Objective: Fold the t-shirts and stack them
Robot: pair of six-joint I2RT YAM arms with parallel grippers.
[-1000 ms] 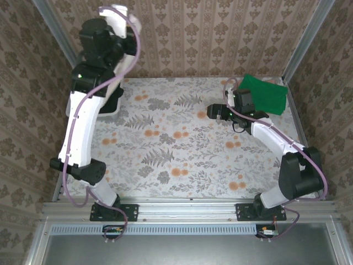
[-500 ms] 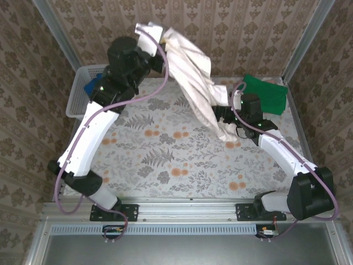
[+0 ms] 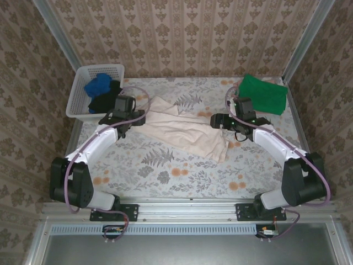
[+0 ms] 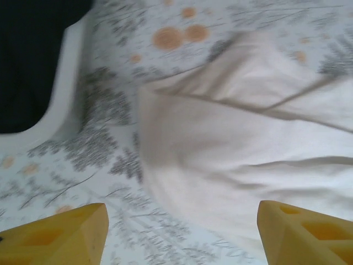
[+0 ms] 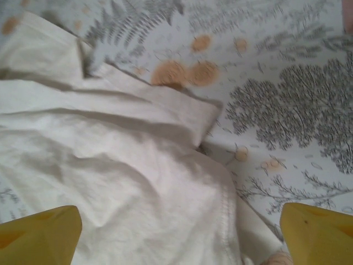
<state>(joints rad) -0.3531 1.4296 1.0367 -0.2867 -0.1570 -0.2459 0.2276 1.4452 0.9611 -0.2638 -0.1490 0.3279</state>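
A cream t-shirt lies spread and rumpled across the middle of the flowered table. My left gripper hovers low over its left end, open, with the cloth's edge lying loose between the yellow fingertips. At the shirt's right end my right gripper also stands open, above a stitched hem, gripping nothing. A green t-shirt lies folded at the back right. Blue and black t-shirts sit in the basket.
The white lattice basket stands at the back left, its rim close to my left gripper. Patterned walls and metal posts close in the table on three sides.
My left arm swung the cream t-shirt from high above the basket down onto the table and let it go. My right gripper stayed near the shirt's right end.
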